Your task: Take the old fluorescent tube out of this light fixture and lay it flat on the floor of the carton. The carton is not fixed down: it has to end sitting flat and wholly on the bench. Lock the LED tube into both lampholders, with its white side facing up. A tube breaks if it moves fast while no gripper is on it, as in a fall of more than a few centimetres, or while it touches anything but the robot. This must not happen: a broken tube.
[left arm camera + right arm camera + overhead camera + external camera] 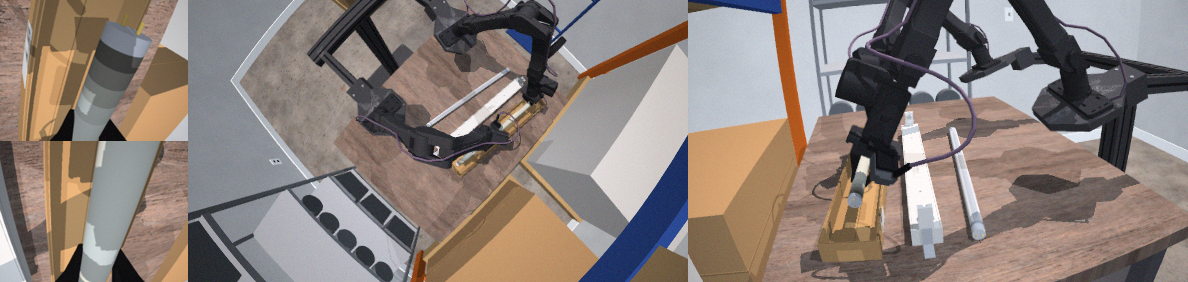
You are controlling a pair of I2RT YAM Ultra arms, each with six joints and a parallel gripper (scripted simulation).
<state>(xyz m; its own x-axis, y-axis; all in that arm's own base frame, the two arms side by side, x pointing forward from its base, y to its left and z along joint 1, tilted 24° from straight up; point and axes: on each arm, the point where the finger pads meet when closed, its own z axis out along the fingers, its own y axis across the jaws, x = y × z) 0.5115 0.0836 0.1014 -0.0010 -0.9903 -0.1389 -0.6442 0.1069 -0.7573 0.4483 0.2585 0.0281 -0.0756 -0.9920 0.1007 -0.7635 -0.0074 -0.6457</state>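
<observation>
The old tube (525,107) (860,181) (107,82) (117,197), with a darkened pinned end, hangs lengthwise over the carton (850,251) (28,110) (57,213); its exact height above the floor is unclear. My left gripper (532,101) (863,162) (88,118) is shut on it near the pinned end. My right gripper (497,131) (98,250) is shut on it farther along and is hidden in the exterior view. The carton looks flat on the bench. The white fixture (488,112) (918,175) (6,242) holds no tube. The LED tube (468,97) (965,182) lies on the bench beside it.
A large cardboard box (508,235) (738,175) stands beyond the bench edge on the carton's side. The fixture stands close beside the carton, between it and the LED tube. The right arm reaches low over the carton's far half. Grey shelving (883,5) stands behind the bench.
</observation>
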